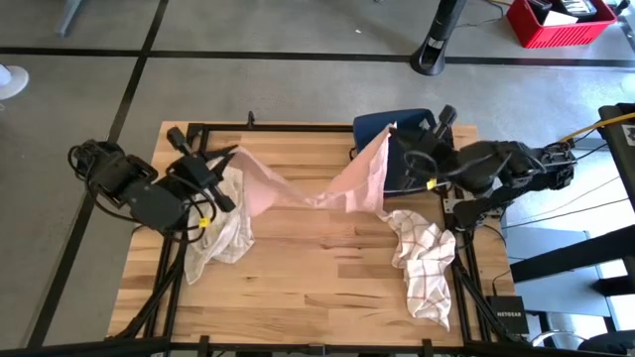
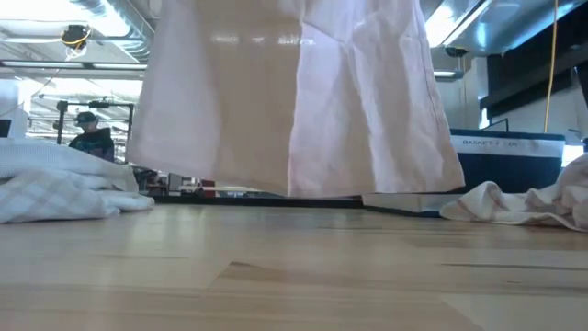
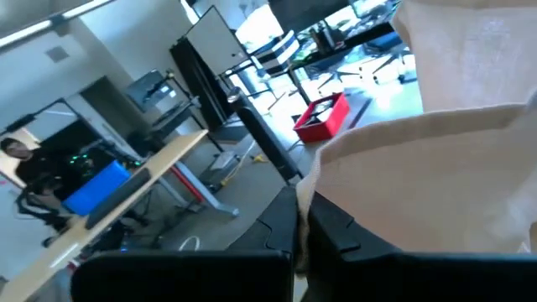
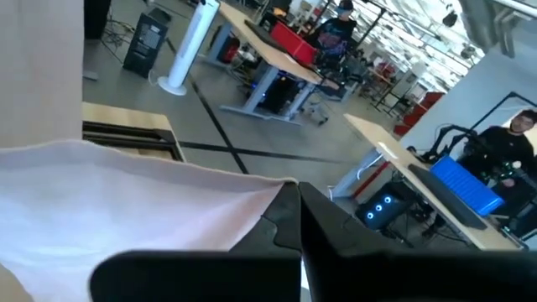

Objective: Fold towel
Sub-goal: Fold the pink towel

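Above the table's far half: the pink towel (image 1: 317, 183) hangs stretched between both arms, sagging to its lowest near the middle of the table.
Towel edges: one corner is pinched near the table's far-left corner, the other near the far edge right of centre; in the low view the towel's (image 2: 294, 101) bottom hem hangs just above the wood and looks clear of it.
Left end effector (image 1: 230, 159): closed on the towel's left corner, raised over the far-left part of the table; its wrist view shows cloth (image 3: 419, 184) draped over the dark fingers (image 3: 352, 243).
Right end effector (image 1: 395, 134): closed on the towel's right corner, over the far-right part; its wrist view shows the cloth (image 4: 126, 201) held at the fingers (image 4: 327, 226).
Beside the left edge: a white waffle cloth (image 1: 220, 233) lies crumpled under the left arm.
Beside the right edge: a white checked cloth (image 1: 425, 263) lies bunched, running toward the near-right corner.
Far-right corner: a dark blue bin (image 1: 392, 139) sits under the right arm, just behind the towel's right end.
Open room: bare table (image 1: 317, 278) spans the near half between the two cloths, from centre to the near edge.
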`<state>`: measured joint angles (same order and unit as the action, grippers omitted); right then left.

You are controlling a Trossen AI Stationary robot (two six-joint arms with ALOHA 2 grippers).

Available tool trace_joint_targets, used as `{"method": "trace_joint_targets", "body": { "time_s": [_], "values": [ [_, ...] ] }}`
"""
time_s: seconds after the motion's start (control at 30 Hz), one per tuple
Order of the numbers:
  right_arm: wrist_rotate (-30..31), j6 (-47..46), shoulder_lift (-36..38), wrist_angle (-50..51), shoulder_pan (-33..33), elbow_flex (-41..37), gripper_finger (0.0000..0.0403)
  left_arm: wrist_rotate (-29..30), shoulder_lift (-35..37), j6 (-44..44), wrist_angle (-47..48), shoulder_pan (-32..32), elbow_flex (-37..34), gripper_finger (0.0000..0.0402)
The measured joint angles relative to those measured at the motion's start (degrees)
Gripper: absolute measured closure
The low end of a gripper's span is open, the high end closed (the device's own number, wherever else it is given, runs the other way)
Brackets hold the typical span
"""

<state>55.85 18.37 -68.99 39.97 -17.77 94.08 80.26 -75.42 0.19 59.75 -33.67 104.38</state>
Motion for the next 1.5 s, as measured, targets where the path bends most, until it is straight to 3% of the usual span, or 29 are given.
{"method": "trace_joint_targets", "body": {
  "time_s": [0.3,0.43,0.7,1.07,1.3,1.5],
  "values": [
    [-1.5,-0.3,-0.3,0.6,0.6,0.0,0.0403,0.3,0.1,-6.4,7.3,-0.1,0.0,0.0399],
    [-1.6,-1.9,-0.5,0.7,0.6,0.0,0.0403,-0.1,0.1,-13.2,11.5,-0.2,0.0,0.0400],
    [-11.1,-9.8,-0.8,1.7,-2.1,0.0,0.0403,-18.3,0.0,-24.0,13.2,-3.5,0.0,0.0401],
    [-11.9,-18.6,-0.8,3.8,-14.1,0.0,0.0403,-26.1,-0.3,-35.6,18.2,-11.8,0.0,0.0401],
    [-11.7,-23.1,-1.6,6.1,-19.7,0.0,0.0403,-28.1,-1.7,-49.8,28.3,-15.7,0.0,0.0401],
    [-9.5,-24.9,-1.8,9.7,-20.9,0.0,0.0403,-25.2,-1.9,-51.9,30.3,-15.8,-0.6,0.0400]
  ]
}}
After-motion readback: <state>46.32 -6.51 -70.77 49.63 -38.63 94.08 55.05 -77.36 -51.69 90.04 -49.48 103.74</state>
